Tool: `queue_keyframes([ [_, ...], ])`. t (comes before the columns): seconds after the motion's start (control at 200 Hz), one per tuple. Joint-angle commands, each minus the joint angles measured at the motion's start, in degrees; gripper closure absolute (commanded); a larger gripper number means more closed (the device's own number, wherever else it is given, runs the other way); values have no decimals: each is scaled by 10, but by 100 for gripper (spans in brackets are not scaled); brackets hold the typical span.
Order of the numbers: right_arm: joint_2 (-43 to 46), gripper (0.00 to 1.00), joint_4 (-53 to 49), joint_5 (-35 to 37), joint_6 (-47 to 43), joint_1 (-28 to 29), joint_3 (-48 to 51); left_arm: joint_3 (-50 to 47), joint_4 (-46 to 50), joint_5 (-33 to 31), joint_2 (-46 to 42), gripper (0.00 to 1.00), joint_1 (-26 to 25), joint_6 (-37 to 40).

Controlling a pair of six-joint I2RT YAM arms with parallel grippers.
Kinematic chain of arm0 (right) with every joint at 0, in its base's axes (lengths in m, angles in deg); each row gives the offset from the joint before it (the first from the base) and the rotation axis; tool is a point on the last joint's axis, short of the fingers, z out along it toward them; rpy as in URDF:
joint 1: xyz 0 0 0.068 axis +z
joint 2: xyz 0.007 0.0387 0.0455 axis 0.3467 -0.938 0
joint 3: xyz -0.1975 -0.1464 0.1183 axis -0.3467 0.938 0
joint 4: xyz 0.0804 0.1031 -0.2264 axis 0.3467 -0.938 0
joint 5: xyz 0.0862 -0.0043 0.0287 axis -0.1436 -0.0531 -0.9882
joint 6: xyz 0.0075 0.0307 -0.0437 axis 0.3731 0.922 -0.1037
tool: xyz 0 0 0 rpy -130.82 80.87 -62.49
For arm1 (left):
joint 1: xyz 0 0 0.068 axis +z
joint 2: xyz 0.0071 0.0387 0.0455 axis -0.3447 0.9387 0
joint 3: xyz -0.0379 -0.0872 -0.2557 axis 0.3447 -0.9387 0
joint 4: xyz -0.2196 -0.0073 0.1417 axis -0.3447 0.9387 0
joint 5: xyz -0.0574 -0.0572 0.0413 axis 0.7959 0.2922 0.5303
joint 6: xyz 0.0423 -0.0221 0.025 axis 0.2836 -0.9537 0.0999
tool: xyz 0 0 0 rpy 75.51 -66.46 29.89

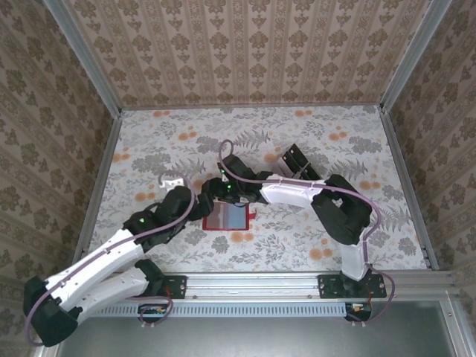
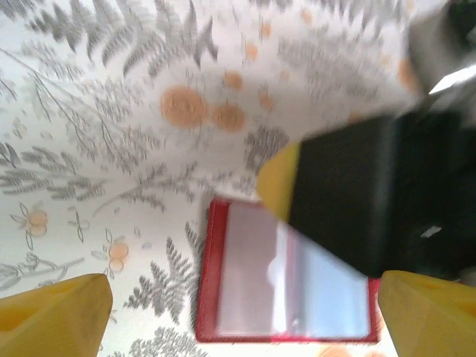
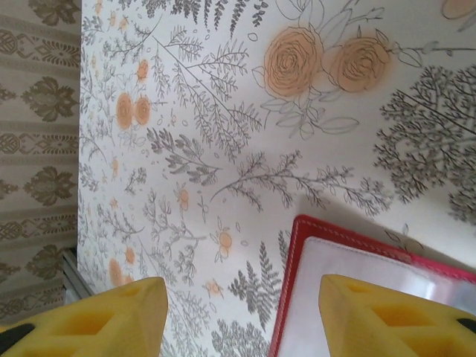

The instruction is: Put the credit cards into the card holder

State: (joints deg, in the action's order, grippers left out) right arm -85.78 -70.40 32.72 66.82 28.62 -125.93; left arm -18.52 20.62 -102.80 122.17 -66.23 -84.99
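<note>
Both arms bend inward, wrists close together and pitched down; left gripper (image 2: 242, 320) gapes wide, right gripper (image 3: 238, 320) shows its jaws parted too.

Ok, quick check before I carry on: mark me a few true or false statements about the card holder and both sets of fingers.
1. The card holder lies open on the table. True.
2. The left fingers are clamped on a card. False: they stand wide apart, gripping nothing.
3. The right fingers stand apart with nothing between them. True.
4. The card holder is pushed against the back wall. False: it lies out on the table, well clear of the wall, under the ends of both arms.
</note>
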Motion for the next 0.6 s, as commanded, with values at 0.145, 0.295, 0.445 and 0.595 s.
queue_keyframes([
  [0.145,-64,42,-42,-7,13,21,-14,86,21,-13,-63,3,57,-40],
  [0.295,-82,43,-42,-20,16,22,-27,107,10,28,-61,3,89,-50],
  [0.445,-43,42,-30,-33,4,12,-23,143,5,62,-39,0,109,-66],
  [0.595,55,43,-65,-18,-38,-17,-5,214,44,69,6,0,115,-120],
])
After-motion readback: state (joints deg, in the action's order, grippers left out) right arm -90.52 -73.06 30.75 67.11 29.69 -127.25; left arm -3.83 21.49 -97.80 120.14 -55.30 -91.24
